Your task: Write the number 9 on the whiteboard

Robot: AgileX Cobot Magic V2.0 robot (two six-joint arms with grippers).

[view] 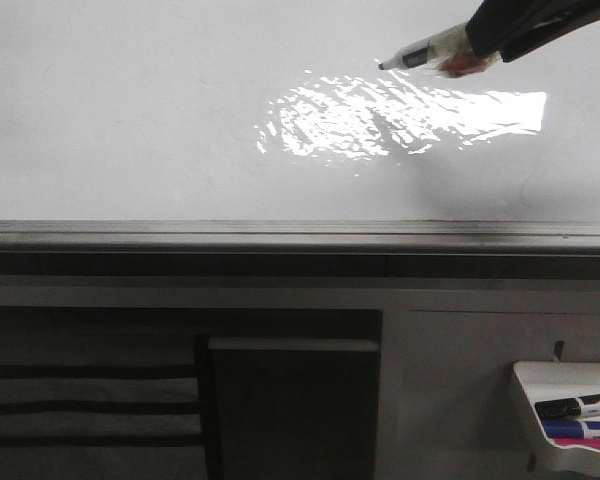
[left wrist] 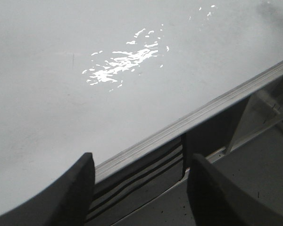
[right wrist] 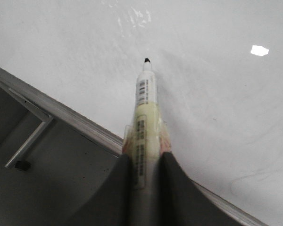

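Note:
The whiteboard (view: 130, 110) fills the upper front view, glossy white with a bright glare patch and a dark grey edge rail (view: 280, 238). No number 9 shows on it. My right gripper (view: 467, 52) at the upper right is shut on a white marker (view: 420, 55), tip pointing left over the board. In the right wrist view my right gripper (right wrist: 144, 162) clamps the marker (right wrist: 145, 108), whose black tip is at or just off the whiteboard (right wrist: 217, 94); I cannot tell if it touches. My left gripper (left wrist: 139, 181) is open and empty near the whiteboard's (left wrist: 47, 94) edge rail (left wrist: 188, 123).
A small white marker tray (view: 570, 425) with a black marker (view: 575, 406) and coloured markers hangs at the lower right below the board. A dark panel (view: 292, 400) and black slats (view: 85, 405) sit under the rail.

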